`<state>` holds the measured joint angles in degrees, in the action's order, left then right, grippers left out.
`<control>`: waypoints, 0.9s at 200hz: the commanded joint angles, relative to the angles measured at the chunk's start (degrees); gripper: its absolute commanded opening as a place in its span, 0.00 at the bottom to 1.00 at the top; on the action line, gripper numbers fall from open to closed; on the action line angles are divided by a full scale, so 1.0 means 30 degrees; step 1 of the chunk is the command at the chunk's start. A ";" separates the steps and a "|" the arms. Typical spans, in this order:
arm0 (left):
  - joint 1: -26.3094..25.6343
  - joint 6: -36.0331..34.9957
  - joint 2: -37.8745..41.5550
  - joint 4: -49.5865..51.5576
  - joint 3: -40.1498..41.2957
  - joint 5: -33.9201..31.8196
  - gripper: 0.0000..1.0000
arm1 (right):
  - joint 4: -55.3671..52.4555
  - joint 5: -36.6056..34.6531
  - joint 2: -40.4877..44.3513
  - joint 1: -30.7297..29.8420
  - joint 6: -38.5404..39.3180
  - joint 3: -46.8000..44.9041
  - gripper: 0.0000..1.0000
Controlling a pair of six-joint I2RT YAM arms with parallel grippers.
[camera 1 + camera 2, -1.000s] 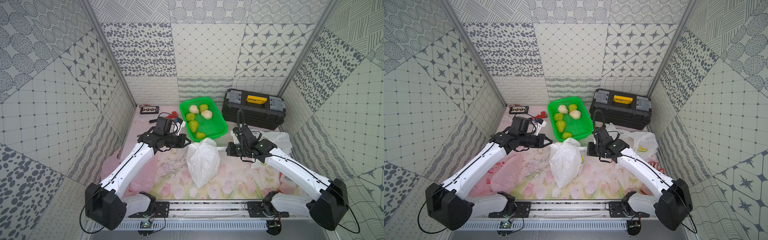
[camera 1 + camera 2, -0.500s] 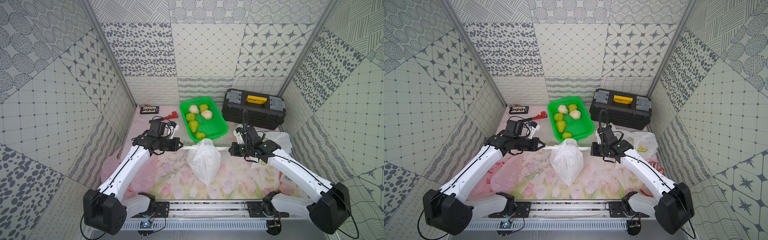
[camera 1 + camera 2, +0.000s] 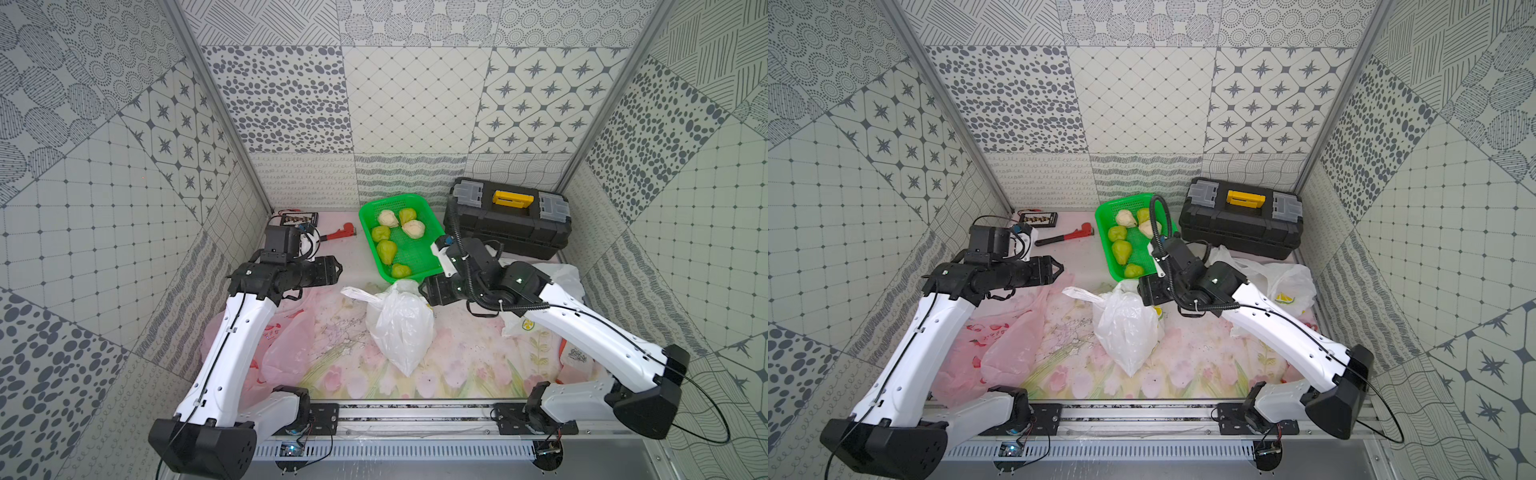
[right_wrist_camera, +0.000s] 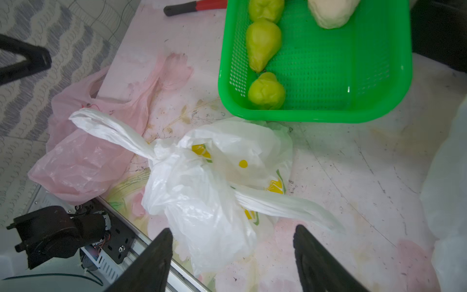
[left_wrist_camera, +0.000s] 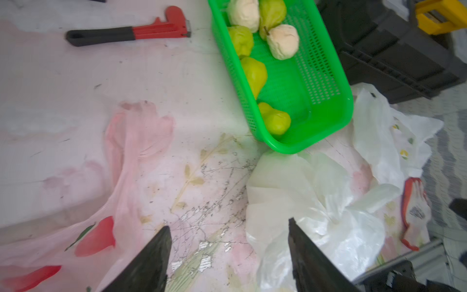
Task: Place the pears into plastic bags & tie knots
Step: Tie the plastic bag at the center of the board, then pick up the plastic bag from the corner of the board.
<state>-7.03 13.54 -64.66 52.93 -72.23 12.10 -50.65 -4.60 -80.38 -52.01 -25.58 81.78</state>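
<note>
6 pears lie in the green mesh basket at the back of the worktop: 4 yellow-green and 2 pale cream, the cream ones toward the far end. Just in front of the basket's near rim, a white bag sits bulging in the middle of the flowered worktop. Its neck is drawn into a knot, with 2 handle ends sticking out to either side. Yellow lemon prints show through the plastic in the right wrist view; what is inside I cannot tell.

The left jaws stand open and empty. The left wrist view shows 2 dark fingers well apart over bare worktop, between a pink bag and the white bag. In both top views the left arm reaches in roughly level, its tip clear of the white bag. The pink bag lies slack and partly under that arm.

The right jaws are open too and grip nothing. Their fingers are spread wide, with 1 handle end lying just ahead of them, untouched. In both top views the tip of the right arm sits just beside the top of the white bag.

A second white bag with lemon prints lies crumpled behind the right arm, in front of a black toolbox with a yellow handle. A red pipe wrench lies to the left of the basket.
</note>
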 commanded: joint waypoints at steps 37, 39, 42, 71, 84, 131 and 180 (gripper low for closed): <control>0.2045 0.2166 0.0140 0.3185 0.3216 -0.5785 0.95 | -0.0416 -0.0937 -0.4830 -0.1915 0.2007 0.2288 0.80; 0.2063 0.2203 0.0036 0.3077 0.3304 -0.5701 0.95 | -0.0390 -0.0871 -0.4917 -0.1913 0.2034 0.2320 0.80; 0.2062 0.2284 -0.0167 0.2892 0.3443 -0.5691 0.95 | -0.0377 -0.0755 -0.5043 -0.1912 0.2077 0.2370 0.80; 0.2047 0.3311 -0.2320 0.1842 0.4906 -0.4860 0.96 | -0.0301 -0.0435 -0.5775 -0.1897 0.2344 0.2594 0.79; 0.2050 0.3456 -0.3201 0.1396 0.5472 -0.4600 0.95 | -0.0077 -0.0293 -0.5887 -0.1854 0.2295 0.2496 0.78; 0.1654 0.2237 -0.5634 0.0925 0.5455 -0.4690 0.62 | 0.0962 0.1561 -0.6128 -0.1707 0.1962 0.2271 0.61; 0.1262 0.0341 -0.5123 0.2316 0.2921 -0.5886 0.00 | 0.1571 0.5021 -0.6830 -0.2013 0.2334 0.2634 0.17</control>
<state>-2.74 19.14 -81.52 56.71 -58.19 -1.19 -48.88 3.18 -99.00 -57.21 -19.53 87.64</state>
